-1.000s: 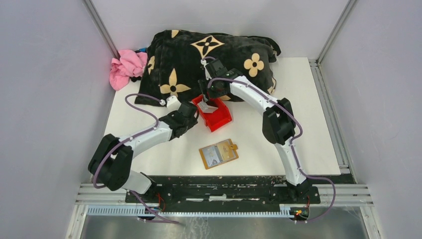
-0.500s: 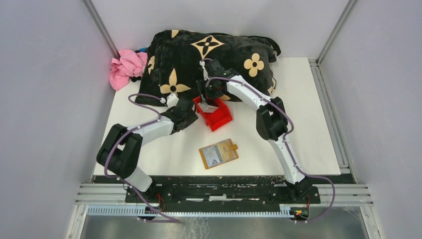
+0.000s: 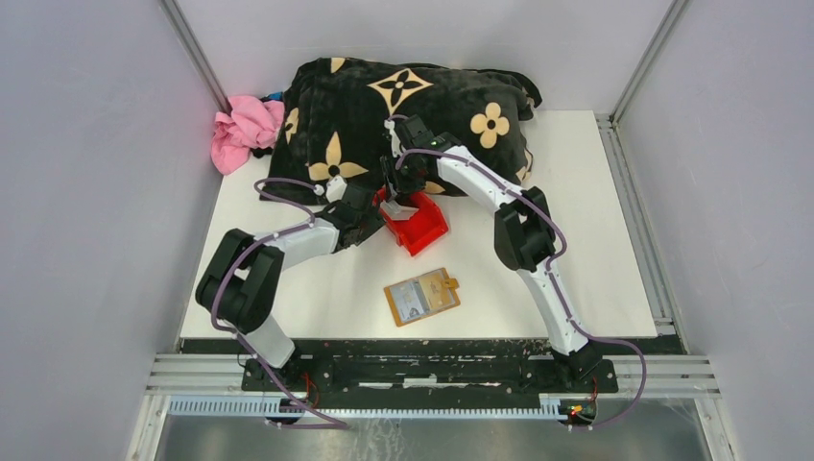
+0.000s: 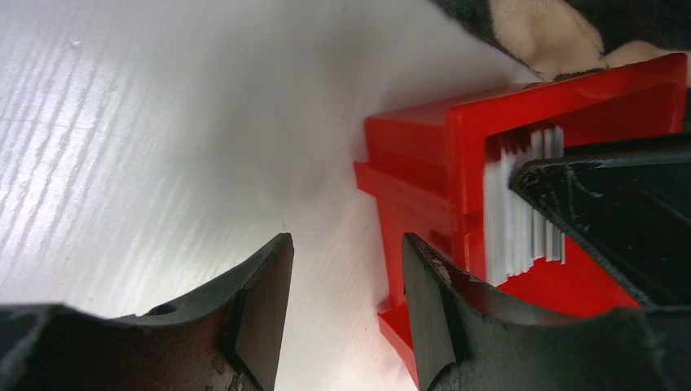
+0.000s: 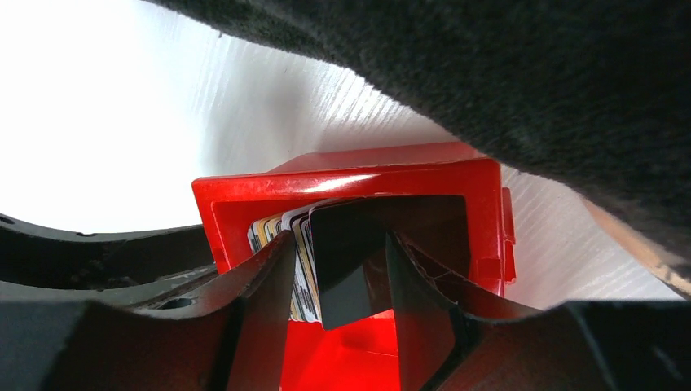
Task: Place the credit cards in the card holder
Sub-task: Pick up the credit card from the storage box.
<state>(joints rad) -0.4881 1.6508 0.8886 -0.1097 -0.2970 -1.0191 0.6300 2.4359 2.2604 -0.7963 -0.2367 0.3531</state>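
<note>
While the small, flat tan-brown leather-like card holder (image 3: 422,296) is seen lying flat near the front of the white table (image 3: 595,240), well apart from both grippers, the thin credit cards (image 4: 521,208) are stood on edge in a small red plastic bin (image 3: 427,230) just beside a black blanket (image 3: 422,96) patterned with tan flowers. The right gripper (image 5: 338,244) is seen inside the bin, its jaws partly parted on either side of one dark card (image 5: 350,277). Whether that card is pinched cannot be told. The left gripper (image 4: 346,261) is held open with nothing in it, just beside the bin's outer corner.
</note>
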